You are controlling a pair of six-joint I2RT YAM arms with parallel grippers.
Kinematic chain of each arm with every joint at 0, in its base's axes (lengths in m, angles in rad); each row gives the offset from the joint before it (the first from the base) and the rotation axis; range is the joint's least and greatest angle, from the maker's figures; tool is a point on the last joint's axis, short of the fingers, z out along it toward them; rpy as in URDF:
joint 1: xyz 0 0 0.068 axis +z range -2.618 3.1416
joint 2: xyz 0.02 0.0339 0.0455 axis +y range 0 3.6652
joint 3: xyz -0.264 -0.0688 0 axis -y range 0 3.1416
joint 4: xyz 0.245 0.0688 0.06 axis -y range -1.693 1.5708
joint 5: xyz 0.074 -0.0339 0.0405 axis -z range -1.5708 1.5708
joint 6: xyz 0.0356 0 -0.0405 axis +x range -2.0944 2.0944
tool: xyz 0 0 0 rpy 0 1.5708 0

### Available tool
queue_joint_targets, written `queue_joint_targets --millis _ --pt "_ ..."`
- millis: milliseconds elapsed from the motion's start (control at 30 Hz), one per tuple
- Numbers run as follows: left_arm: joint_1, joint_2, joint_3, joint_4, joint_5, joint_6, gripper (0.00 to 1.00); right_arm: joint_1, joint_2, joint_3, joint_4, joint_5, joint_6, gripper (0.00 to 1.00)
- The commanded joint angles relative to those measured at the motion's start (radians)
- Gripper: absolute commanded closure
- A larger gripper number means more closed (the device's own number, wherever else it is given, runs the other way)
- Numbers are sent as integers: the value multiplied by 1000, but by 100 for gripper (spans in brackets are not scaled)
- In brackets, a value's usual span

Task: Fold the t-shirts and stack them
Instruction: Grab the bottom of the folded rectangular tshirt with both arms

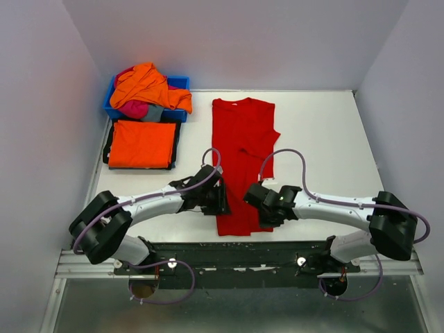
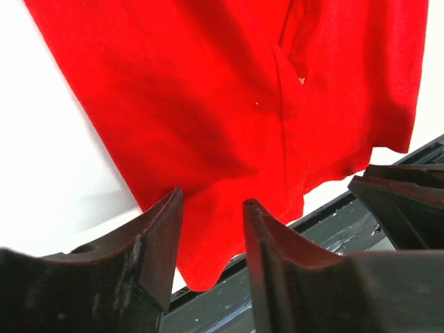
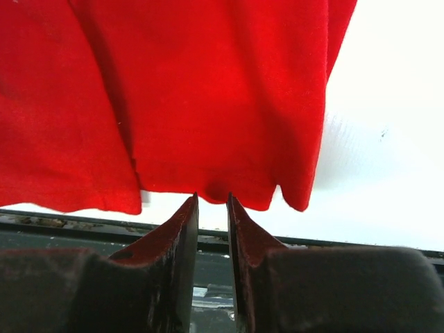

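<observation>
A bright red t-shirt (image 1: 243, 139) lies on the white table, folded into a long strip, with its hem near the front edge. My left gripper (image 1: 220, 200) is at the hem's left side and my right gripper (image 1: 252, 197) at its right side. In the left wrist view the left gripper (image 2: 212, 201) is open, with the red shirt's (image 2: 208, 104) hem corner showing between the fingers. In the right wrist view the right gripper (image 3: 212, 200) has its jaws a narrow gap apart, tips at the red shirt's (image 3: 208, 104) hem edge, gripping nothing.
A folded orange shirt (image 1: 142, 143) lies on a black board at the left. Behind it a blue bin (image 1: 182, 82) holds a crumpled orange shirt (image 1: 147, 84) and magenta and grey cloth. A dark rail (image 1: 243, 251) runs along the table's front edge. Walls enclose the sides and back.
</observation>
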Motion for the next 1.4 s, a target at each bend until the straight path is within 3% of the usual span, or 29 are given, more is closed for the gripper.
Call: queue_joint_targets --millis 0,67,400,633,733,933,1033,1167,1267,1367 --pt "-9 37 -39 12 21 -3 56 1 51 19 19 13 1 68" --pt "-9 35 -66 11 -12 -1 62 1 65 19 25 16 1 68" --pt "-9 61 -112 11 -31 25 63 3 120 28 33 32 10 73" --pt "-9 52 -109 -38 -52 56 63 1 119 39 11 45 16 95" --pt "-8 60 -111 -40 -52 62 63 1 91 33 -3 43 19 93" --pt "-8 71 -111 -41 -43 65 63 1 67 28 -10 49 16 80" --pt "-6 54 -106 -57 -52 65 63 3 83 30 -3 43 10 82" --pt "-5 41 -100 -77 -60 73 63 3 96 28 14 36 6 99" --pt "-1 41 -105 -84 -66 79 63 1 85 24 8 40 7 99" --pt "3 44 -109 -87 -66 85 63 1 60 18 -1 46 10 89"
